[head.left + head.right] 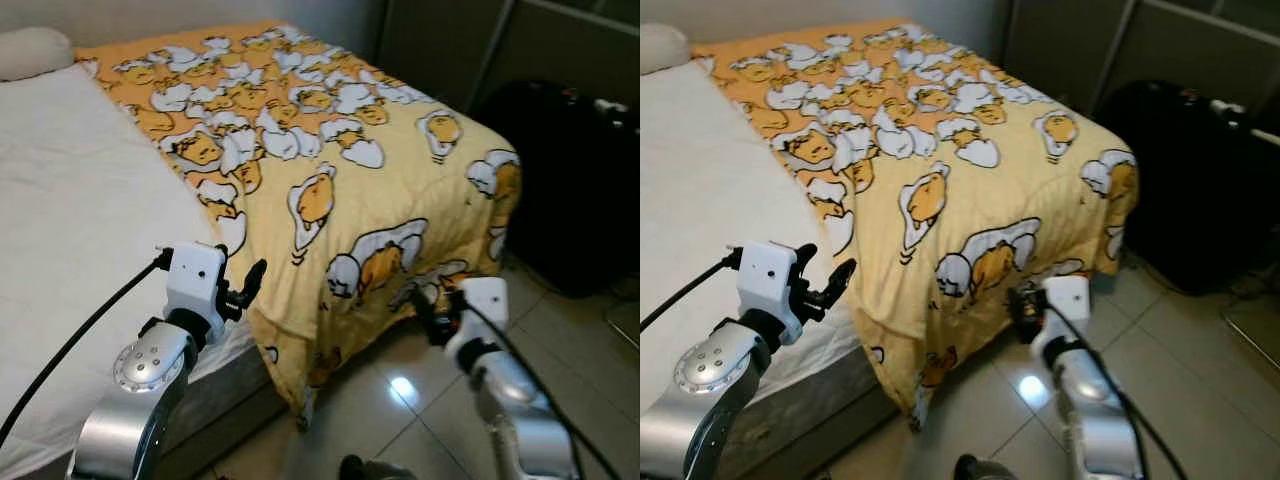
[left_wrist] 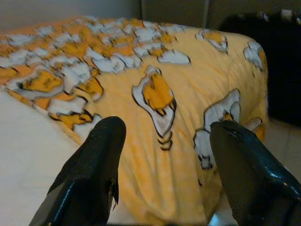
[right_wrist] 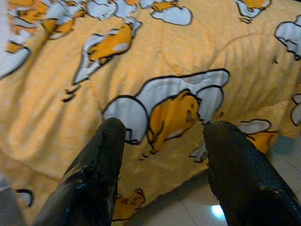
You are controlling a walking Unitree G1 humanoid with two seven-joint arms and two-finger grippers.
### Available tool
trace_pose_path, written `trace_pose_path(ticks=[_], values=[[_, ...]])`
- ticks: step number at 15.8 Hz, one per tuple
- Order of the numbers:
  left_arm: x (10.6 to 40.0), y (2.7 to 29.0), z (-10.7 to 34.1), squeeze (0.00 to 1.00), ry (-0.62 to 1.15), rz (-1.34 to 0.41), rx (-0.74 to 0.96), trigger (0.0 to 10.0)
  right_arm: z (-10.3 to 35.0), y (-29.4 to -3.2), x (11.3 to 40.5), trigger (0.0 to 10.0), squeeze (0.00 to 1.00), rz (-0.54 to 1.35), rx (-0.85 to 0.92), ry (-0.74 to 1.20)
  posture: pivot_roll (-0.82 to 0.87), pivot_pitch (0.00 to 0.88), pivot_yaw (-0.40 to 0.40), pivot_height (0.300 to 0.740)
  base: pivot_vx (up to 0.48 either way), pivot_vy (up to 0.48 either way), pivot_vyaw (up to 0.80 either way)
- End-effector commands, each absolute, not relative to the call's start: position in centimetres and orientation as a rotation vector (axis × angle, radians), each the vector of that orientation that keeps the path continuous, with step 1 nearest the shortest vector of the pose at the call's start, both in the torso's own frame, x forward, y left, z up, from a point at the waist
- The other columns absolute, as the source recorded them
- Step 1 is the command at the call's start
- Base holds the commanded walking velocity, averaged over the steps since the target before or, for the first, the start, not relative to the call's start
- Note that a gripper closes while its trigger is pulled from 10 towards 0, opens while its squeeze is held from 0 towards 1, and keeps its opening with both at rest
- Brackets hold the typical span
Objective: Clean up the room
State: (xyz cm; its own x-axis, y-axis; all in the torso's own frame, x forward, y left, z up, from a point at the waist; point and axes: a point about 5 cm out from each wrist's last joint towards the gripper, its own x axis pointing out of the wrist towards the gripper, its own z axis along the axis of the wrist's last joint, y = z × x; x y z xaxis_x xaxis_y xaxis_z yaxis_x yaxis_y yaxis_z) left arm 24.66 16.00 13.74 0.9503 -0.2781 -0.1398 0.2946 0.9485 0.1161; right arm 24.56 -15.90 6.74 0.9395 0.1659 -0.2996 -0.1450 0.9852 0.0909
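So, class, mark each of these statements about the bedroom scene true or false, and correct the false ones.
1. The yellow blanket covers the whole bed. False: the left side shows a bare white sheet.
2. Both the left gripper and the right gripper are open. True.
3. The right gripper is holding the blanket. False: it holds nothing.
4. A black suitcase stands to the right of the bed. True.
5. The blanket hangs over the bed's foot toward the tiled floor. True.

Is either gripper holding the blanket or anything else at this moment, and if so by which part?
Nothing is held. The left gripper and the right gripper are both open, hovering short of the yellow blanket near its hanging edge.
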Motion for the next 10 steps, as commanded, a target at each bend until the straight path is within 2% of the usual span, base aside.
trace_pose_path(ticks=[1, 4, 5, 8, 10], values=[[24.64, 16.21, 13.64, 0.0, 0.112, -0.282, 0.148, 10.0, 7.12, -15.89, 24.83, 10.0, 0.0, 0.148, 0.073, 0.309, -0.02, 0.0, -0.023, 0.74, 0.0, 0.0, 0.0], [24.72, 16.26, 13.6, 0.0, 0.1, -0.289, 0.164, 10.0, 6.93, -16.08, 24.86, 10.0, 0.0, 0.108, 0.098, 0.325, -0.02, 0.0, -0.024, 0.74, 0.0, 0.0, 0.0], [24.78, 16.44, 13.58, 0.0, 0.101, -0.285, 0.184, 10.0, 6.9, -16.17, 24.95, 10.0, 0.0, 0.105, 0.095, 0.328, -0.02, 0.0, -0.023, 0.74, 0.0, 0.0, -0.8], [24.9, 16.6, 13.56, 0.0, 0.097, -0.286, 0.187, 10.0, 6.99, -16.4, 25.07, 10.0, 0.0, 0.089, 0.095, 0.33, -0.02, 0.0, -0.025, 0.74, 0.0, 0.0, 0.0], [24.9, 16.51, 13.65, 0.0, 0.087, -0.304, 0.19, 10.0, 6.97, -16.41, 24.98, 10.0, 0.0, 0.087, 0.101, 0.334, -0.01, 0.0, -0.025, 0.74, 0.0, 0.0, -0.8]])
